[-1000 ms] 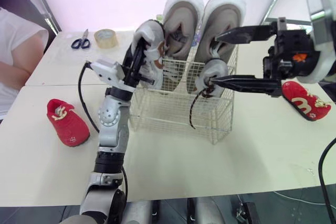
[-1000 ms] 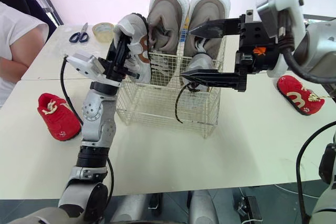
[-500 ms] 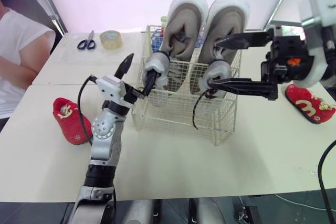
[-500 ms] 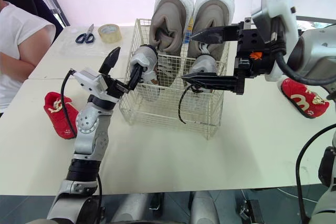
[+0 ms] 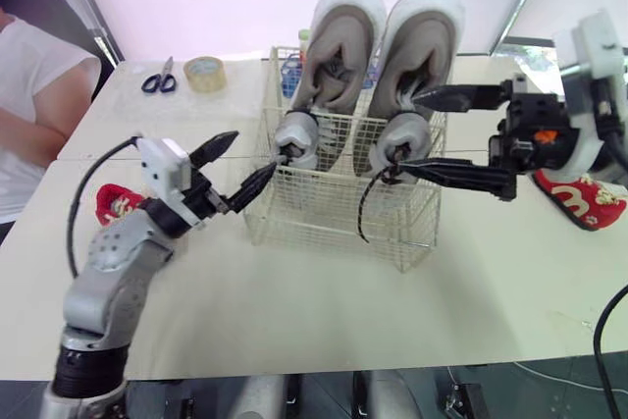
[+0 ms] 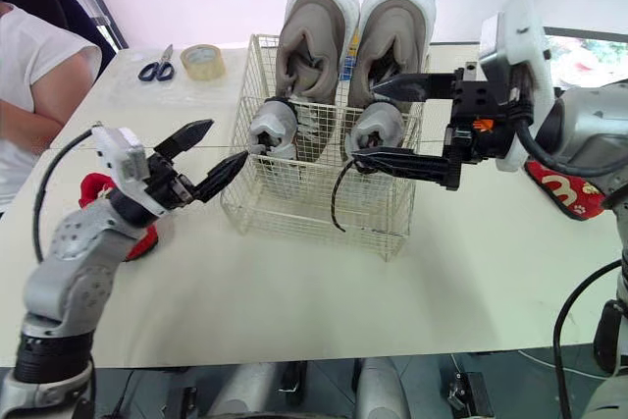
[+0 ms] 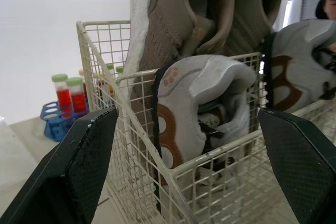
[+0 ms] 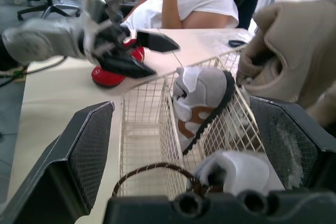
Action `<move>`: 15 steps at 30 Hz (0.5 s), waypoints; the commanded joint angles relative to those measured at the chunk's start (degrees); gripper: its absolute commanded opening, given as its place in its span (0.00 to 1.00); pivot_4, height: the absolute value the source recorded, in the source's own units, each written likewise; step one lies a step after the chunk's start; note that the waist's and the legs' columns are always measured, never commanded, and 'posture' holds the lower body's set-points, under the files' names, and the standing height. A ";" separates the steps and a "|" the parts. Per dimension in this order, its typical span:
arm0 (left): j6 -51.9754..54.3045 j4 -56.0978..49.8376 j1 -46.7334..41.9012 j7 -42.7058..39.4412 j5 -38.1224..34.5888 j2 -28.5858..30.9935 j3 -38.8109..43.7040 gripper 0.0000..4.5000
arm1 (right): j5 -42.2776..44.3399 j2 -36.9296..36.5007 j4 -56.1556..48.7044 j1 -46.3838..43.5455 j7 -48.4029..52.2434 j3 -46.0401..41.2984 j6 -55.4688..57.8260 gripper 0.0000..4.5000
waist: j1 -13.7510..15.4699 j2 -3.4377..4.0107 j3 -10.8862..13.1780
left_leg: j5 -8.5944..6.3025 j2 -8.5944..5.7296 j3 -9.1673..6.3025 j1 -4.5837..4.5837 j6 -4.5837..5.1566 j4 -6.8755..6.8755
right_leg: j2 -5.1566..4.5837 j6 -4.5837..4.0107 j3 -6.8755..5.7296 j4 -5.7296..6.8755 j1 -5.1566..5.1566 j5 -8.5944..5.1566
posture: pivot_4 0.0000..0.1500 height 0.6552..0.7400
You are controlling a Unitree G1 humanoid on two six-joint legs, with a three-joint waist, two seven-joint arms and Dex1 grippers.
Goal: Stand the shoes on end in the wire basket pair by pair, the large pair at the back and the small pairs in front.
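**Entry: wire basket [image 6: 304, 208], part stocked.**

- **Location:** We log it directly ahead of the left claw [image 5: 255, 152]. The claw's tips stand just short of the basket's side wall, spread apart and empty.
- **Back row:** The large pair [image 6: 392, 31] stands on end.
- **Front row:** The left small grey shoe [image 6: 270, 130] and the right small grey shoe [image 6: 378, 127] also stand on end.
- **Right claw [image 5: 409, 131]:** It is spread wide, one finger above and one below the right small grey shoe, and grips nothing (a loose dark lace [image 6: 339, 193] hangs down the mesh beneath the lower finger).
- **Outstanding, by our reckoning:** The left red shoe [image 6: 91, 185] lies on the table [image 6: 294, 301] behind the left claw's wrist. The right red shoe [image 5: 579, 193] lies behind the right claw's body.
- **Handling:** We judge the red shoes light, with a soft upper over a stiffer sole. We would pinch across the sole and upper at midfoot, where the shoe gives least. Loose laces could snag in the wire.
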 commanded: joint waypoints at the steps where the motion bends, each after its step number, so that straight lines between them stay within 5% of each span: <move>1: 9.34 -1.81 -2.79 -2.20 -11.02 6.07 6.18 0.96 | -0.77 -1.85 0.67 1.87 -1.24 -5.89 -0.69 1.00 | -0.07 0.01 0.00 | 0.00 0.00 0.00 0.00 0.00 0.00 | 0.01 0.00 0.01 0.00 -0.01 0.00 | 1.00 1.00; 5: 29.46 11.45 -12.66 -20.09 -23.46 24.15 6.88 0.96 | -0.95 -2.53 0.74 7.46 -6.89 -13.76 2.61 1.00 | -0.17 -0.01 0.04 | 0.01 0.01 -0.06 -0.02 -0.01 0.01 | 0.12 -0.01 -0.04 0.06 -0.05 -0.03 | 1.00 1.00; 15: 31.98 18.84 -28.46 -35.20 -20.09 21.56 -3.23 0.96 | -13.99 -2.11 9.82 23.51 -12.52 -28.35 -1.03 1.00 | -0.05 0.22 0.03 | 0.01 -0.01 0.02 0.00 -0.02 -0.06 | 0.06 -0.02 0.05 -0.18 0.04 -0.02 | 1.00 1.00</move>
